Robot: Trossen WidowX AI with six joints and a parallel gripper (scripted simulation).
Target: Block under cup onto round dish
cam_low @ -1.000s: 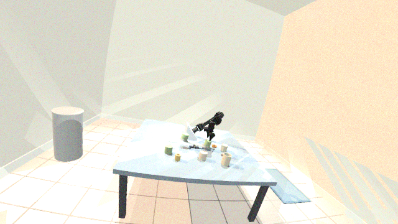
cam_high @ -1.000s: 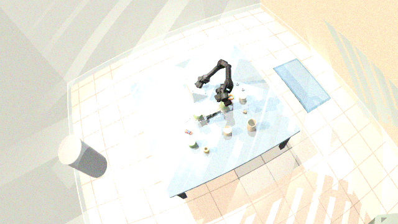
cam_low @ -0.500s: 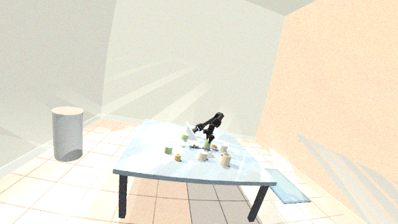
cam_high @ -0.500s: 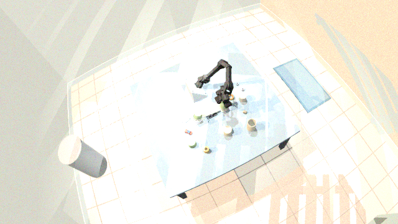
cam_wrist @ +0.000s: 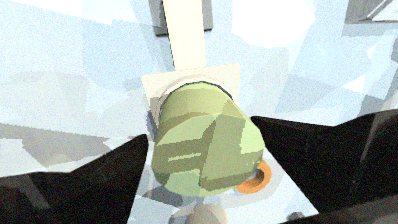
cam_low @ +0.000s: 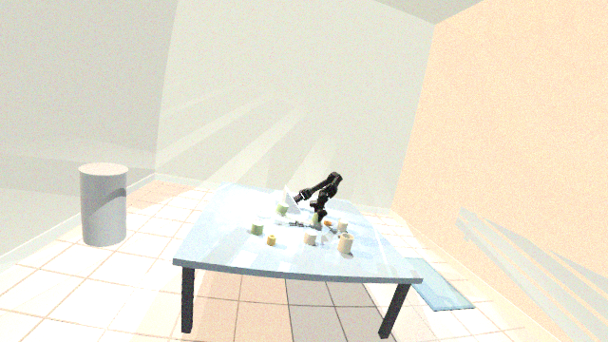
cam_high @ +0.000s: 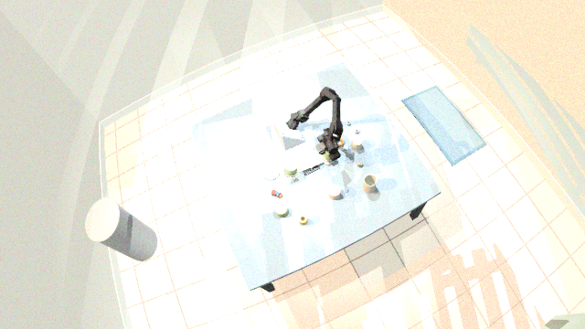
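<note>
One green cup [cam_high: 327,156] [cam_low: 315,219] [cam_wrist: 207,145] stands upside down on a square pan [cam_wrist: 150,85] at the right end of the balance [cam_high: 313,169] [cam_wrist: 185,35]. My gripper [cam_wrist: 200,129] is open around this cup, with one finger on each side in the wrist view; contact is not visible. The matching green cup [cam_high: 291,170] [cam_low: 282,209] stands on the balance's left end. The pale round dish [cam_high: 271,175] lies just left of it and looks empty. The block is not visible. Glare hides the balance's exact tilt.
An orange ring [cam_high: 341,143] [cam_low: 328,222] [cam_wrist: 259,181] and a beige cup [cam_high: 356,144] [cam_low: 342,226] are close to my gripper. A white wedge [cam_high: 292,140] is behind the balance. Other beige cups, a green cup [cam_high: 281,211], a yellow object [cam_high: 303,220] and a toy car [cam_high: 276,194] stand nearer the front.
</note>
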